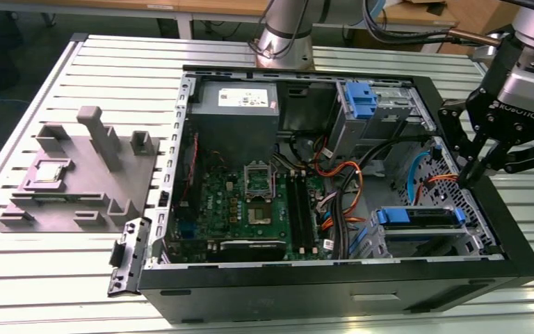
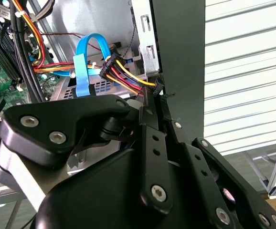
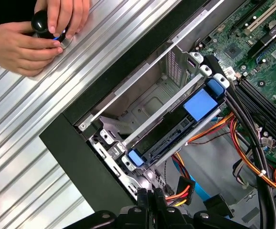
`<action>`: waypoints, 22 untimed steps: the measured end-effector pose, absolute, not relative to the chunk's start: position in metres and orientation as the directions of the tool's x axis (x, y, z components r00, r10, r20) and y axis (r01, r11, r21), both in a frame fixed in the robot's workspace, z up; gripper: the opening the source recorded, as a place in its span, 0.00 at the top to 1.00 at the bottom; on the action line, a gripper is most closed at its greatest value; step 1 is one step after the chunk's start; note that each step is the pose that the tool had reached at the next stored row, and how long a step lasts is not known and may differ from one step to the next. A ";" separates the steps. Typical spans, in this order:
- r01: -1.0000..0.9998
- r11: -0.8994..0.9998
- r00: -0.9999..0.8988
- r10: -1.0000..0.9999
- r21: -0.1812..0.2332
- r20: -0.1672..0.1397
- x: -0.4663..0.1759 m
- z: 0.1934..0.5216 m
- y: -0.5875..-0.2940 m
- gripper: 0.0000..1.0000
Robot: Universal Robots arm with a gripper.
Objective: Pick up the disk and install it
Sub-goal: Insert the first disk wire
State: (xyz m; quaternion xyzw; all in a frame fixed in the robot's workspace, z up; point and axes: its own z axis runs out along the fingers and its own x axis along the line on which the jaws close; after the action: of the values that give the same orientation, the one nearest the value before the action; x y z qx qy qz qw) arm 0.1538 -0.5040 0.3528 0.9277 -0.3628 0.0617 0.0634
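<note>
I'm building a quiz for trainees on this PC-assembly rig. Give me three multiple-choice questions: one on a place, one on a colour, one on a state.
1. Where is the disk?
A. On the grey fixture
B. In the drive cage inside the case
C. In the person's hands

2. What colour is the flat cable looping near the gripper?
A. Red
B. Green
C. Blue

3. How is the computer case?
A. Side open
B. Closed by a panel
C. Standing upright

Answers:
1 B: the disk, with its blue rails, sits in the drive cage.
2 C: the flat cable is blue.
3 A: the case lies open, with the motherboard exposed.
</note>
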 end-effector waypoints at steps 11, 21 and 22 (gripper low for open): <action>-0.683 -0.727 0.727 -0.667 0.073 0.161 0.147 0.353 -0.504 0.83; -0.798 -0.598 0.601 -0.783 0.074 0.162 0.147 0.353 -0.504 0.83; -0.810 -0.582 0.586 -0.794 0.074 0.162 0.147 0.352 -0.504 0.83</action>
State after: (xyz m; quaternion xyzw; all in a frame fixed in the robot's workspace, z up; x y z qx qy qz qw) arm 0.1467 -0.5042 0.3524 0.8877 -0.4517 0.0555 0.0698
